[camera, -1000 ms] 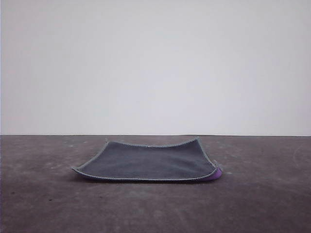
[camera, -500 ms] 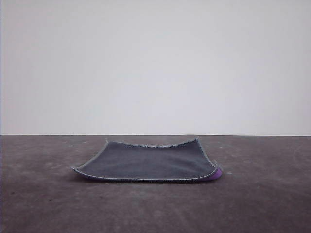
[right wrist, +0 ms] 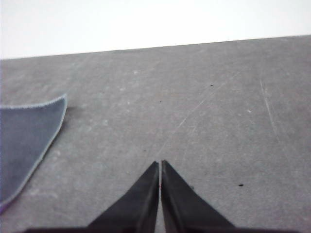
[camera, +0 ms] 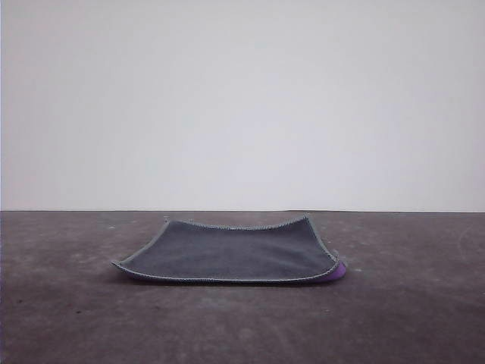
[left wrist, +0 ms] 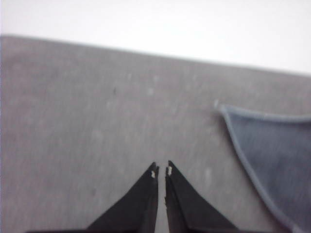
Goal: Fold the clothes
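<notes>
One dark grey cloth (camera: 235,252) lies flat on the surface (camera: 409,318), purple peeking underneath. My left tool (left wrist: 162,171) and right tool (right wrist: 160,165) are both pinched closed, holding nothing.

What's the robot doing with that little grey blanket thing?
Nothing is touching it yet. The cloth lies spread out on the grey table, dark grey side up, with a bit of purple peeking out at one near corner. The left gripper and the right gripper are both shut, each hovering over bare table beside the cloth. No fold has been made.
</notes>
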